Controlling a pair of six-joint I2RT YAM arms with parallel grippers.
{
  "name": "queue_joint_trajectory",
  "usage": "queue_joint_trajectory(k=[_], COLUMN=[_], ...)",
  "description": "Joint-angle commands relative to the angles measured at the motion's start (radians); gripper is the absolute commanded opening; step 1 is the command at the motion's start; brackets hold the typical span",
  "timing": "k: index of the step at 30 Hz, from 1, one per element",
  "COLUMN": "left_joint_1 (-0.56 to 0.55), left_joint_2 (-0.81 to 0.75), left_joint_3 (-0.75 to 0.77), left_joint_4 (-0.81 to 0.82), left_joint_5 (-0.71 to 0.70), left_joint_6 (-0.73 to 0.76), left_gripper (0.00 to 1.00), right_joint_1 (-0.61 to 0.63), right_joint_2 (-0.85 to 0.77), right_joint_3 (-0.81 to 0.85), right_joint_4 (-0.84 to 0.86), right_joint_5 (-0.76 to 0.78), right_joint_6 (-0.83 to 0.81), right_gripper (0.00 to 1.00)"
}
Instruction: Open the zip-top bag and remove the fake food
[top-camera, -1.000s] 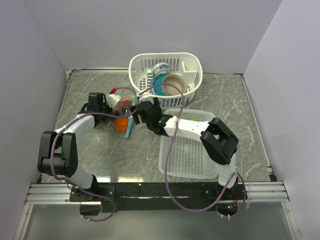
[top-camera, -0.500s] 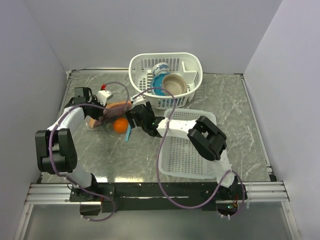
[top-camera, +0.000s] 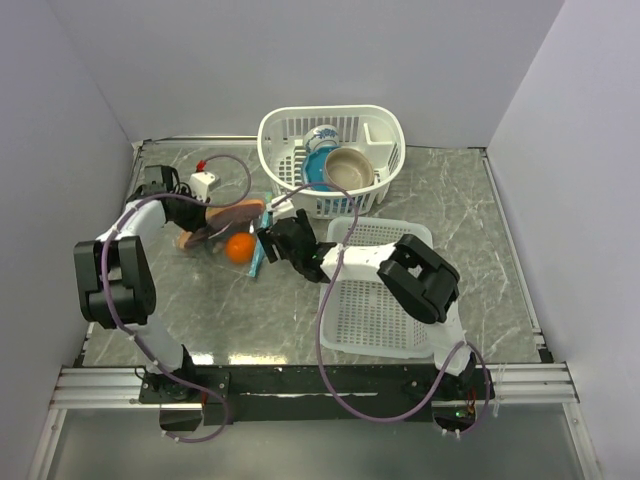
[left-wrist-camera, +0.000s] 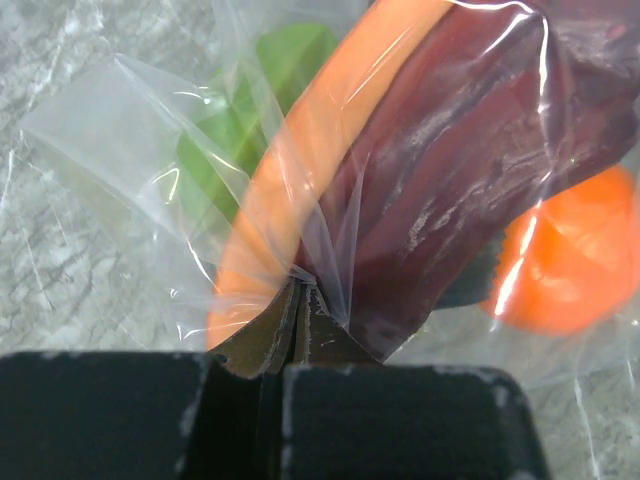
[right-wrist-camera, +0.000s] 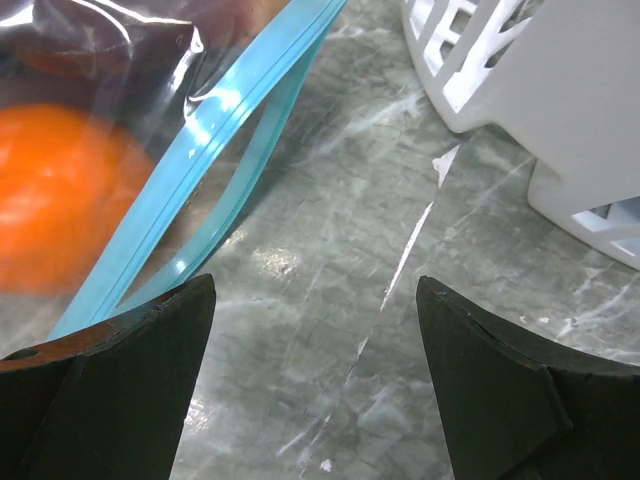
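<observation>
While my left pincer (left-wrist-camera: 300, 300) is pressed together on a fold of the zip-top bag (left-wrist-camera: 120, 130), pinching its clear plastic, my right pincer (right-wrist-camera: 312, 300) stands wide apart with nothing in it, just beside the teal zip strip (right-wrist-camera: 230, 110). The bag lies on the table (top-camera: 200, 300), left of the white basket (top-camera: 330, 110). I see the fake food (top-camera: 238, 249) inside it: orange ball (left-wrist-camera: 570, 270), green fruit (left-wrist-camera: 240, 130), purple aubergine (left-wrist-camera: 450, 170), long orange piece (left-wrist-camera: 300, 170).

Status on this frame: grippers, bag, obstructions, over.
Left gripper shut on bag. Right gripper open beside zip strip, empty. Food inside bag. No obstruction seen.
</observation>
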Motion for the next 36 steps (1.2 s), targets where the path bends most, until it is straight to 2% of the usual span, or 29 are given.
queue_joint_trajectory(k=[1,5,11,16,23,27,36], left_joint_1=[0.001,0.002,0.001,0.001,0.002,0.001,-0.022], left_joint_2=[0.071,0.086,0.104,0.121,0.137,0.175,0.187], left_joint_3=[0.016,0.028,0.041,0.053,0.044,0.089,0.108], left_joint_4=[-0.08,-0.09,-0.096,-0.107,-0.106,-0.156,-0.195], left_joint_5=[0.001,0.011,0.024,0.025,0.014,0.039,0.056], left_joint_6=[-0.009,-0.005,-0.002,-0.002,0.02,0.026,0.011], left_gripper=[0.01,0.01,0.01,0.01,0.01,0.02,0.02], right_joint_1=[-0.008,-0.007,0.002,0.024,0.044,0.053,0.104], right_joint_2=[-0.036,0.004,0.072,0.13,0.092,0.118,0.192], right_joint_3=[0.019,0.069,0.137,0.227,0.169,0.201,0.326], right_joint_4=[0.072,0.062,0.072,0.001,0.032,0.016,-0.007], right_joint_5=[0.035,-0.002,-0.136,-0.203,-0.264,-0.407,-0.507], right_joint_6=[-0.015,-0.017,-0.055,-0.07,-0.061,-0.049,-0.057], right_gripper=[0.89,0.89,0.92,0.94,0.96,1.0,1.0])
